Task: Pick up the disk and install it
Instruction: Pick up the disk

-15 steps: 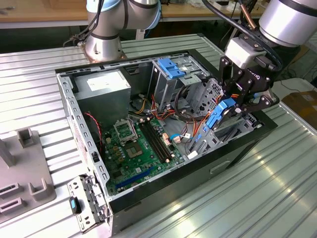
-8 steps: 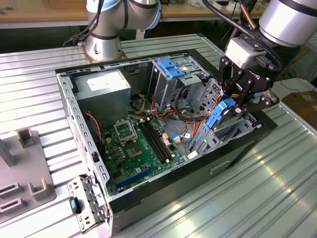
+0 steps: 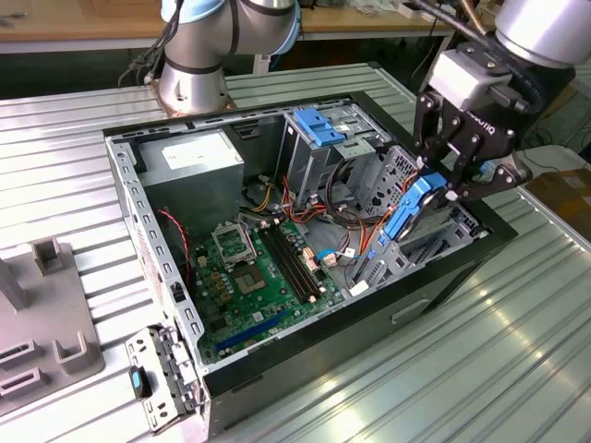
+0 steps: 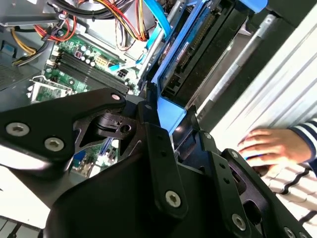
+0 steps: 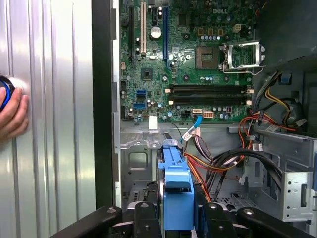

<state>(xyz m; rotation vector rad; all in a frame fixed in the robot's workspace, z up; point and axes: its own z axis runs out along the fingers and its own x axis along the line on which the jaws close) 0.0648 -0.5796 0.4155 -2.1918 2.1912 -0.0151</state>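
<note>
One disk (image 3: 414,210) is in the work here, and the tool (image 3: 441,187) has it: the fingers are closed onto it from both sides, w/ the disk's blue rails sticking out below them. The disk hangs on edge and tilted, over the drive-bay corner of the open PC case (image 3: 277,369), at the exterior view's right. It is not seated. Whether its lower end already touches the bay metal cannot be told, but it is near the grey metal cage (image 3: 369,175). Probably it is held on edge like this because the bay takes a drive as a thin slice, so the rails can meet the guides. This is a judgement, as the guides themselves are not clear to see.

In the first wrist view the disk (image 5: 177,196) stands in the middle between the two black fingers, approx. upright, and the motherboard (image 5: 188,59) lies beyond it. Orange and black cables (image 5: 223,163) run just beside the disk, so there is little room on that side.

In the second wrist view the disk's dark side and blue frame (image 4: 198,54) show beyond the tool's linkage. A person's hand (image 4: 267,146) rests on the ribbed metal surface (image 3: 517,351) outside the case wall, apart from the tool. Maybe it waits on a control, but what is under it cannot be told. A blue latch piece (image 3: 319,127), w/o drive, sits on the cage farther in.
</note>
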